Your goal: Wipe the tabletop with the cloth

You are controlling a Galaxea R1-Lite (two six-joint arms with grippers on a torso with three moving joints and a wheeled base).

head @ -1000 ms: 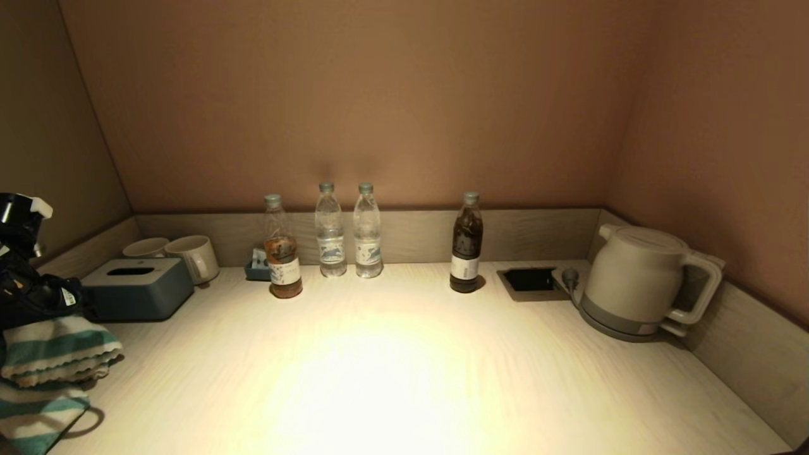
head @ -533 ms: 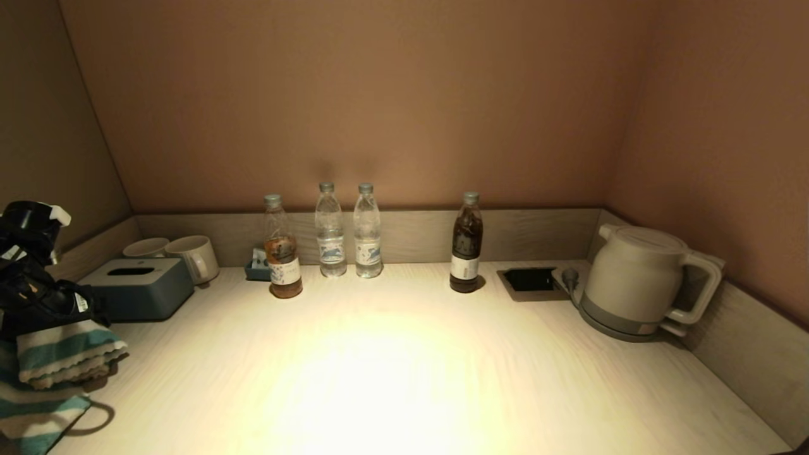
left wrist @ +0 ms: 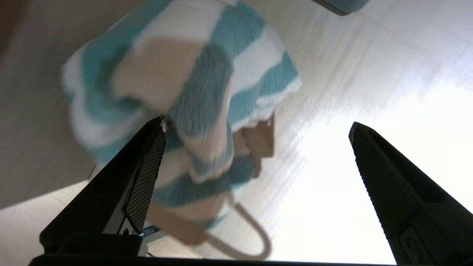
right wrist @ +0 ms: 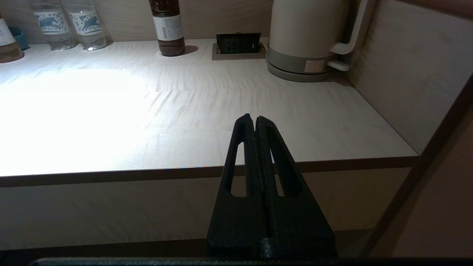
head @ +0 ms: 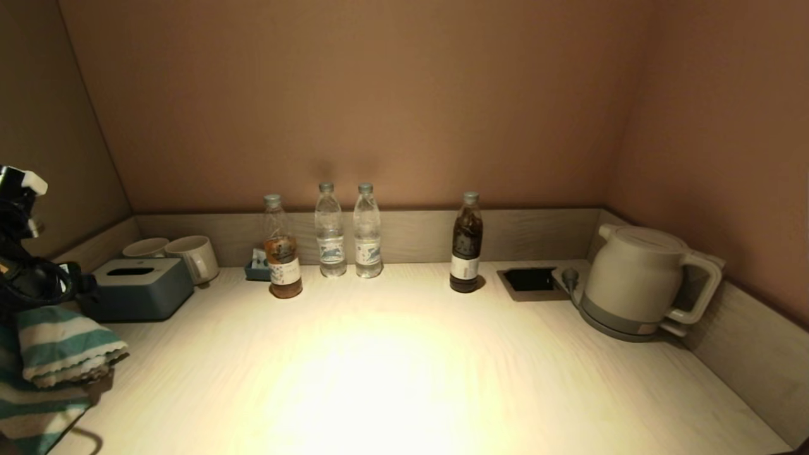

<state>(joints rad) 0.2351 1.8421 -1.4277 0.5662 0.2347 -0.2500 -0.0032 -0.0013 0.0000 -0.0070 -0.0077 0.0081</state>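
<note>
The teal and white striped cloth (head: 63, 341) lies bunched at the front left corner of the pale wood-grain tabletop (head: 404, 366), partly over the edge. My left gripper (left wrist: 257, 123) is open and empty, just above the cloth (left wrist: 192, 81), which sits nearer one finger (left wrist: 147, 173). In the head view the left arm (head: 28, 278) is at the far left over the cloth. My right gripper (right wrist: 255, 118) is shut and empty, parked low in front of the tabletop's (right wrist: 184, 111) front edge.
A grey-blue tissue box (head: 136, 287) and two mugs (head: 189, 256) stand at the back left. Several bottles (head: 341, 234) line the back rim. A black recess (head: 529, 279) and a kettle (head: 638, 281) are at the back right.
My left arm has lifted up and drawn back to the left from the cloth. The cloth stays at the front left corner. The right arm has not moved.
</note>
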